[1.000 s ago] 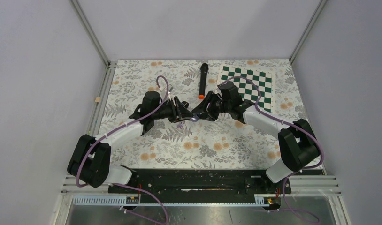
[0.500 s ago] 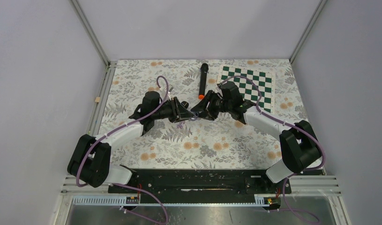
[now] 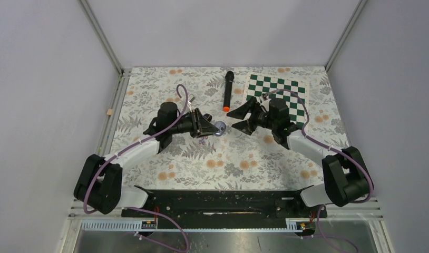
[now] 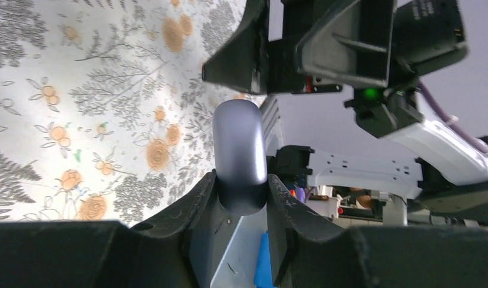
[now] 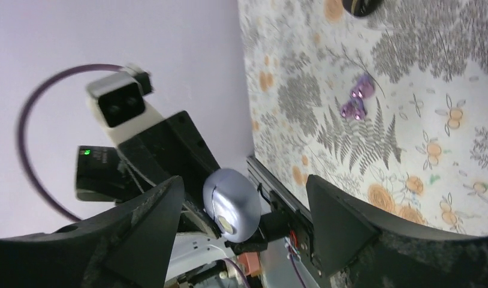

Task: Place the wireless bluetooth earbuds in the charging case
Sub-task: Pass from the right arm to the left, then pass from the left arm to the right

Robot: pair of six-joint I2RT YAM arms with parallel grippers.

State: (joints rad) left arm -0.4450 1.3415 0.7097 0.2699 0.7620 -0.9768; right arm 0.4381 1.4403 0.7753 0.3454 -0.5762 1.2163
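My left gripper (image 3: 211, 127) (image 4: 241, 193) is shut on a pale purple, rounded charging case (image 3: 218, 128) (image 4: 240, 155), held above the table between both fingers. In the right wrist view the case (image 5: 231, 205) shows a seam and a small pale button. My right gripper (image 3: 240, 118) (image 5: 244, 183) stands open just right of the case, fingers wide and apart from it. Two tiny pale purple earbuds (image 5: 357, 99) lie side by side on the floral cloth, below the left gripper in the top view (image 3: 202, 141).
A long black microphone (image 3: 227, 90) with an orange end lies at the back centre. A green and white chessboard (image 3: 280, 93) lies at the back right. Floral cloth (image 3: 239, 163) covers the table, with metal frame rails along its sides.
My right gripper has opened wide and drawn back to the right, off the case. The left gripper has closed on the case and stays in place.
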